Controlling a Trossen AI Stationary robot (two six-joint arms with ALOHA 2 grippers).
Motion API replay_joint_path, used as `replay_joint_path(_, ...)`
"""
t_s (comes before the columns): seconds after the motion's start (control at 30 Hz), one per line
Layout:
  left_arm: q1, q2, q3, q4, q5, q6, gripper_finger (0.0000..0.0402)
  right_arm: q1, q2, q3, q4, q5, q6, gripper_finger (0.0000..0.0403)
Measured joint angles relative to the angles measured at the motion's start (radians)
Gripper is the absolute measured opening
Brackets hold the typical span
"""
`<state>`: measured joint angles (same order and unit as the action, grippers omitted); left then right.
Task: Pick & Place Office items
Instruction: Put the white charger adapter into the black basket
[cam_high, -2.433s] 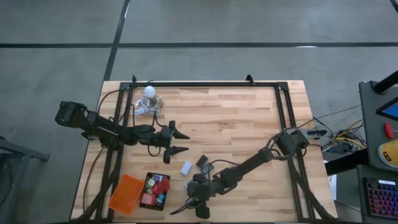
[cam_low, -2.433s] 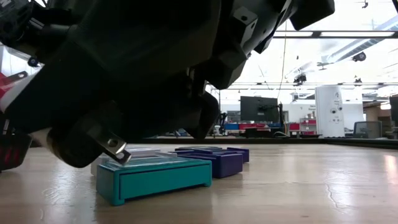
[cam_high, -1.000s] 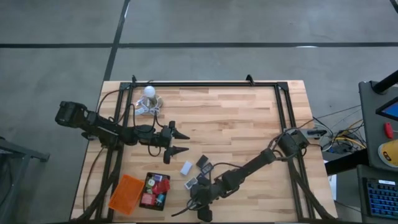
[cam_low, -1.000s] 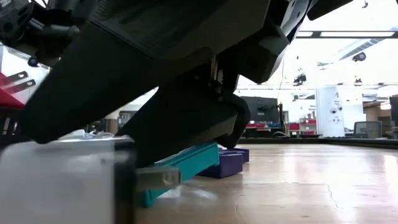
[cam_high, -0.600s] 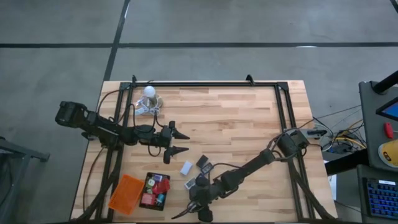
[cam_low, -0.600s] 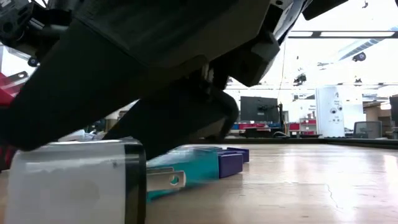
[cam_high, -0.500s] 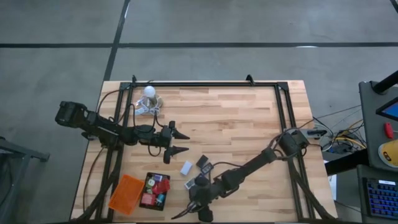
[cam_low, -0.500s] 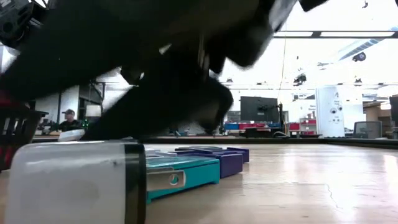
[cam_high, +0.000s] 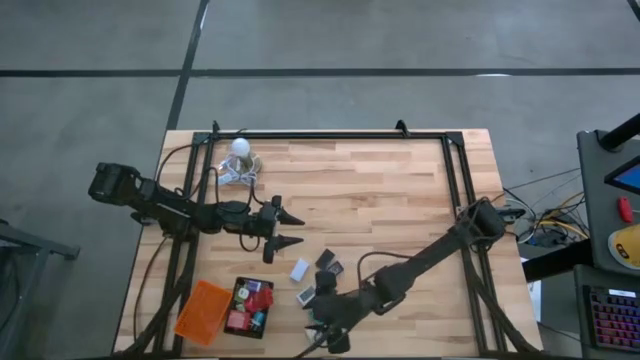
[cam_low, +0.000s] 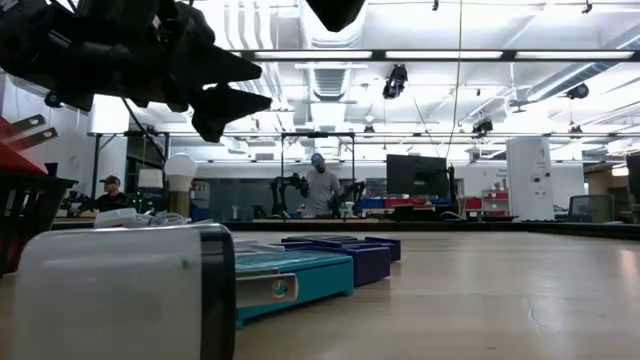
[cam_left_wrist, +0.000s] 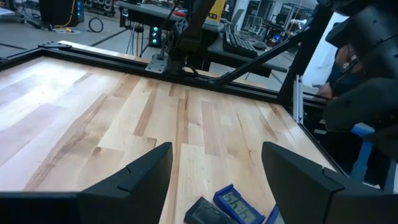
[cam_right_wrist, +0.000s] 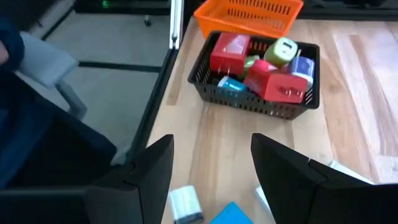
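Right hand (cam_high: 330, 338) now sits at the lower centre of the high view. It has lifted out of the low view, which it filled a second ago. Its fingers (cam_right_wrist: 155, 168) are spread with nothing between them: released, empty.

The white-and-black block (cam_low: 120, 295) that was under it now stands alone on the tabletop (cam_high: 380, 190) at the lower left of the low view. The teal piece (cam_low: 295, 278) lies flat again just behind it, purple piece (cam_low: 365, 258) farther back.

The black tray (cam_right_wrist: 249, 102), already holding red, green and white pieces, is in the upper middle of the right wrist view, orange tray (cam_right_wrist: 249, 15) touching its far side.

Left hand (cam_high: 288, 228) waits left of centre, spread and empty.

Judgement: the block was let go short of the tray, so that pick needs redoing, and several loose pieces remain.
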<state>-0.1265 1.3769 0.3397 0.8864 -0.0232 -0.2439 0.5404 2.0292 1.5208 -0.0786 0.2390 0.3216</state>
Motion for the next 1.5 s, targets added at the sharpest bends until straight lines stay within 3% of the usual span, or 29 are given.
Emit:
replay_joint_path(0.2,-0.004,0.000,0.000,0.022,0.000,-0.022,0.0252,-0.006,-0.020,-0.024,0.008,0.000,-0.061,0.0210)
replay_joint_path(0.37,-0.017,0.000,0.000,0.022,0.000,-0.022,0.0252,-0.015,-0.085,-0.132,0.049,0.018,-0.046,0.0210)
replay_joint_path(0.63,-0.029,0.000,0.001,0.022,0.000,-0.021,0.0252,-0.019,-0.320,-0.546,0.499,0.064,-0.128,0.0210)
replay_joint_path(0.83,-0.029,0.001,0.001,0.026,0.000,-0.018,0.0252,-0.025,-0.511,-0.867,0.716,0.234,-0.073,0.0210)
replay_joint_path(1.17,-0.037,0.002,0.000,0.020,0.001,0.005,0.0253,-0.024,-0.877,-1.252,0.820,0.500,0.022,0.0210)
replay_joint_path(1.5,-0.154,0.002,0.051,-0.109,0.048,0.170,0.0252,-0.024,-1.146,-1.422,0.822,0.524,0.072,0.0210)
